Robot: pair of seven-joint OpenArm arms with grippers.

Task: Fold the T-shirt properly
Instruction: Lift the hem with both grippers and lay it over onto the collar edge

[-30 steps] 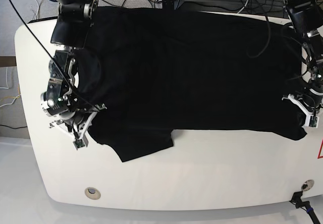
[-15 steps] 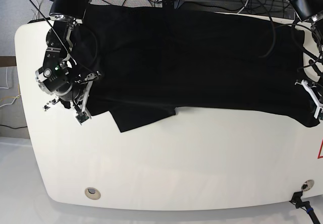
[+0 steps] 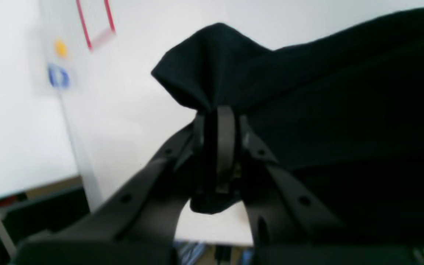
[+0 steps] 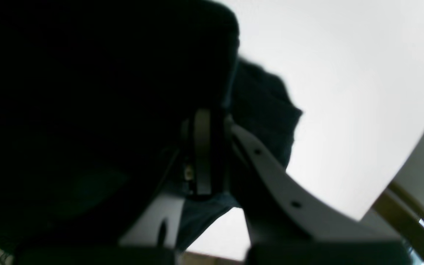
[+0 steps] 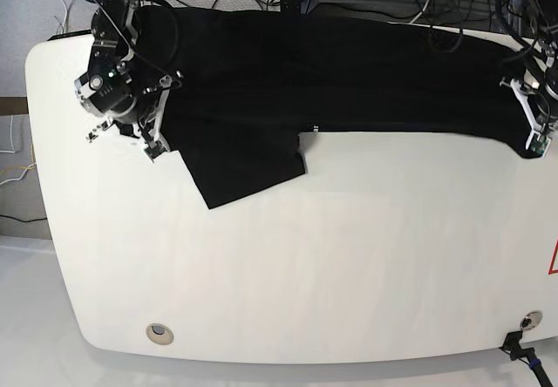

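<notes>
Folding at an early stage: T-shirt lies as a long band across the upper frame on the white surface, one sleeve flap protruding lower left. Left gripper and right gripper have jaws clenched on its near edge. Cables crowd the top edge; further folds are left.

The base view is sharp and evenly lit from above, the white table bright with only faint shadows, while the black T-shirt swallows all detail. Both wrist views are soft and blurred. In the right wrist view the cloth is almost pure black against a blown-out tabletop; the left wrist view's background markings smear out of focus.
</notes>
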